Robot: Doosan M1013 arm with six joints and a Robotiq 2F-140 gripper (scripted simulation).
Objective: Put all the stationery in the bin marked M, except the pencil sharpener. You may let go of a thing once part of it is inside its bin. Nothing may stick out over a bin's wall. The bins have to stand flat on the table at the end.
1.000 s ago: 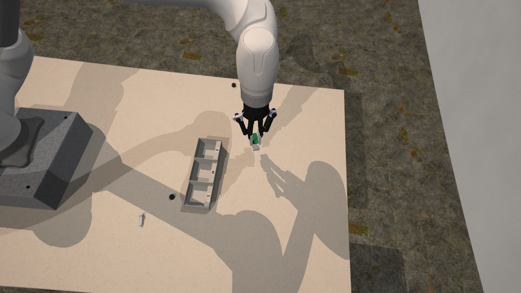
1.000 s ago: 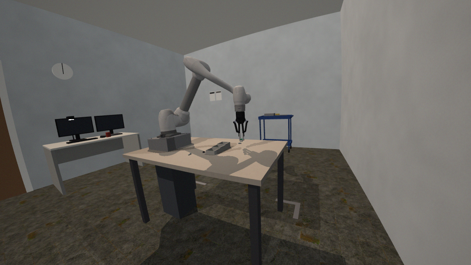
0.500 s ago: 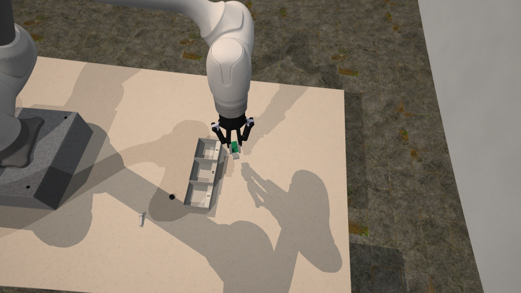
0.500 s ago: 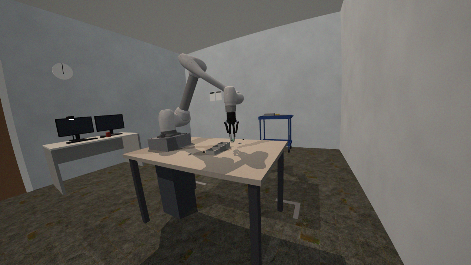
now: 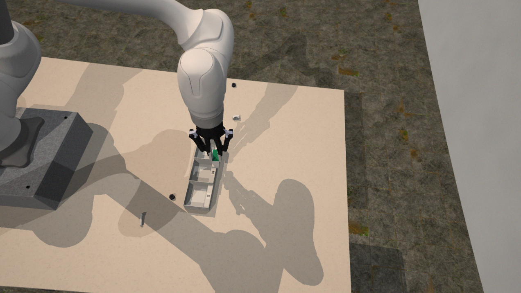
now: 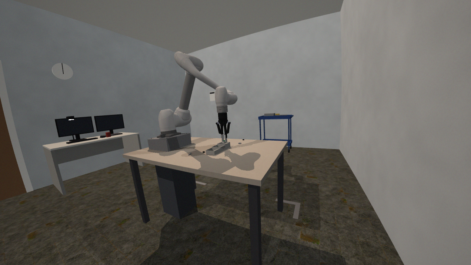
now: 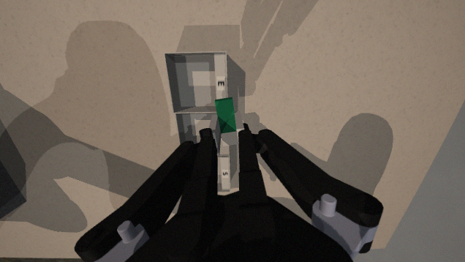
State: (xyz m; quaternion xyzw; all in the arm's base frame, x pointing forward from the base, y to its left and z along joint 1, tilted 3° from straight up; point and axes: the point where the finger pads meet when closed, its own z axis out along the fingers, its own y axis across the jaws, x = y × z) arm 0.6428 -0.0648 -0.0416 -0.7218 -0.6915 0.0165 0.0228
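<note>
Robot arm (image 5: 204, 65) (image 6: 221, 95), pale and jointed, reaches over a beige worktop (image 5: 309, 127) (image 6: 247, 174) (image 7: 329, 73) from its dark grey base (image 5: 69, 145) (image 6: 158, 143) at the left of the top view. Its black end effector (image 5: 214, 154) (image 6: 224, 139) (image 7: 227, 121), just left of centre there, is closed on a green-and-white block (image 5: 215, 156) (image 6: 224, 141) (image 7: 225, 115) — the green part shows between the fingertips.

Below it stands a row of three joined grey bins. The E bin (image 5: 201, 154) (image 7: 202, 78) is at the upper end, the M bin (image 5: 199, 175) in the middle and the S bin (image 5: 198, 196) (image 7: 224, 177) at the lower end. In the wrist view the block overlaps the labelled right-hand side of the row, around where E and M meet; whether it touches a wall cannot be told.

The pencil sharpener (image 5: 236, 117) (image 6: 239, 143) lies on the worktop, above and right of the bins in the top view. Farther up is a small black object (image 5: 233, 85) (image 6: 243, 139). A second black piece (image 5: 172, 197) (image 6: 203, 151) sits left of the S bin, and a slim pale item (image 5: 141, 219) (image 6: 189, 154) lies toward the lower left.
</note>
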